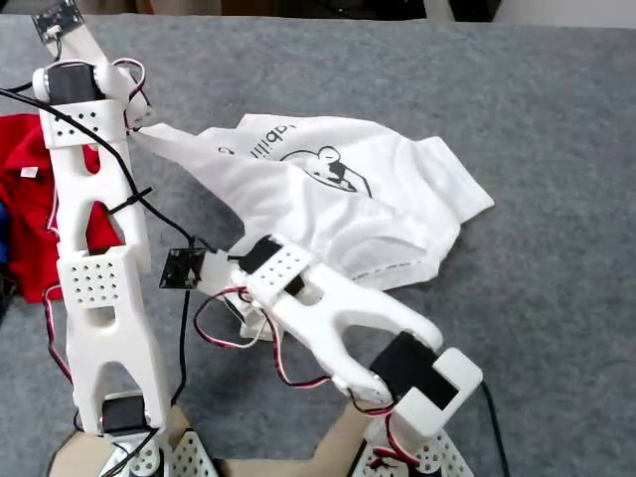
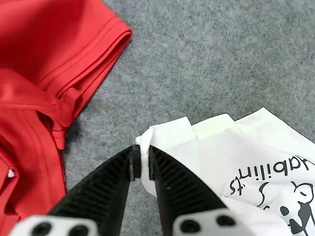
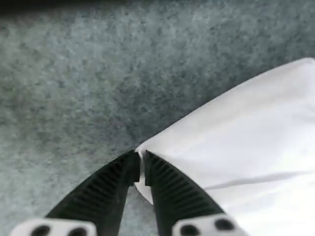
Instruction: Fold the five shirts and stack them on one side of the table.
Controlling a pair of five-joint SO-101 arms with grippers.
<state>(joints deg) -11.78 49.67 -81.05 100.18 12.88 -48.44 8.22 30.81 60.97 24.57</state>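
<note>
The white shirt [image 1: 338,199] is lying rumpled around the middle of the grey table [image 1: 556,119], print side up, with one end bunching toward 3 o'clock and a corner stretching out in a narrow strip toward 10 o'clock. The left fingers [image 2: 135,164] are pinching that stretched corner: in the left wrist view the two black ridged tips are pressing together with a folded white edge squeezed between them, and the shirt's dark lettering is showing just beside them. In the high view the left arm is running along the 9 o'clock side of the table, its far end meeting the strip at about 10 o'clock.

The right fingers [image 3: 132,172] are closing on a plain white edge of the same shirt, tips nearly shut on the cloth, with bare grey table lying past them. In the high view the right arm is reaching in from 5 o'clock toward the shirt's 7 o'clock edge.

The red shirt [image 1: 30,199] is sitting crumpled at the table's 9 o'clock edge, partly under the left arm and apart from the white shirt; its hemmed sleeve is showing in the left wrist view.
</note>
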